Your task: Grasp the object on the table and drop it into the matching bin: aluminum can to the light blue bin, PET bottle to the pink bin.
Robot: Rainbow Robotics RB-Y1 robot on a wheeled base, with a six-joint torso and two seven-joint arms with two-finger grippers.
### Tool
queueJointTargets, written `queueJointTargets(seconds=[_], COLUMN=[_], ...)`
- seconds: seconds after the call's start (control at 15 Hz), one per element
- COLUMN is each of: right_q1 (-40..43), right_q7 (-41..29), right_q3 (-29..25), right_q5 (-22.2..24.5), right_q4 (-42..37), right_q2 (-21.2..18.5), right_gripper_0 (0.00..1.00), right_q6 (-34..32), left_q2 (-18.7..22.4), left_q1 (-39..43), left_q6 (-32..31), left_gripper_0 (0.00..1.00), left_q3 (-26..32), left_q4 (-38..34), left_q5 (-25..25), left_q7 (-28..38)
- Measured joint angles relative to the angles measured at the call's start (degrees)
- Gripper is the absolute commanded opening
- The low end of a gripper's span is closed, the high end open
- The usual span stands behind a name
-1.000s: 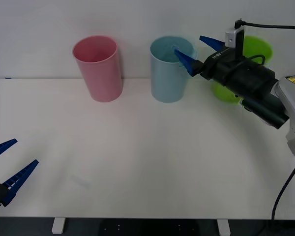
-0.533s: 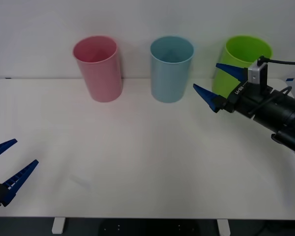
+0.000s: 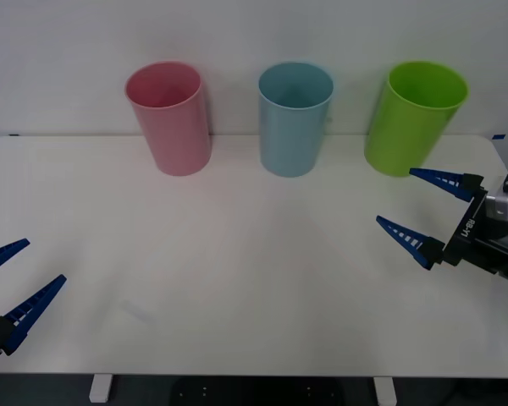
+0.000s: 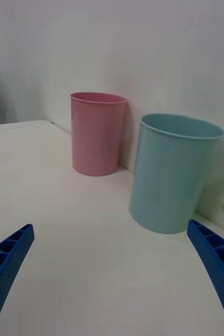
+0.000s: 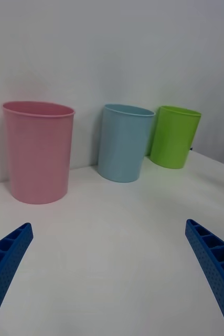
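The aluminum can and the PET bottle are out of view. The light blue bin (image 3: 295, 127) (image 4: 172, 178) (image 5: 123, 149) stands upright at the back middle of the white table (image 3: 237, 254). The pink bin (image 3: 171, 127) (image 4: 96, 136) (image 5: 35, 157) stands to its left. My right gripper (image 3: 394, 196) (image 4: 109, 226) hangs open and holds nothing, well above the table's right side, in front of the lime green bin. It points toward the light blue bin from well short of it. My left gripper (image 3: 45, 260) (image 5: 108, 224) stays open with nothing in it at the front left corner.
A lime green bin (image 3: 411, 127) (image 5: 173, 137) stands at the back right, just behind my right gripper. All three bins line up along the table's far edge against a white wall. The tabletop's middle and front are bare white surface.
My right arm has drawn back from above the light blue bin, moving right, toward the front and down over the table's right side, fingers open throughout. The left arm has not moved.
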Motion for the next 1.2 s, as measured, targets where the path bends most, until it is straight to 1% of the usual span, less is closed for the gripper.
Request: queueJointTargets(seconds=[0.27, 0.53, 1.2], right_q1=[9.6, 16.4, 19.8], right_q7=[0.0, 0.0, 0.4], right_q3=[-5.3, -8.4, -8.9], right_q5=[-2.4, -4.4, -3.9], right_q4=[-5.1, -8.0, -8.3], right_q2=[0.0, 0.2, 0.5], right_gripper_0=[1.0, 1.0, 1.0], right_q6=[-5.7, -6.7, -6.6], left_q2=[0.0, 0.0, 0.0], left_q1=[0.0, 0.0, 0.0], left_q6=[0.0, 0.0, 0.0], left_gripper_0=[1.0, 1.0, 1.0], left_q3=[0.0, 0.0, 0.0], left_q4=[0.0, 0.0, 0.0], left_q5=[0.0, 0.0, 0.0], left_q7=[0.0, 0.0, 0.0])
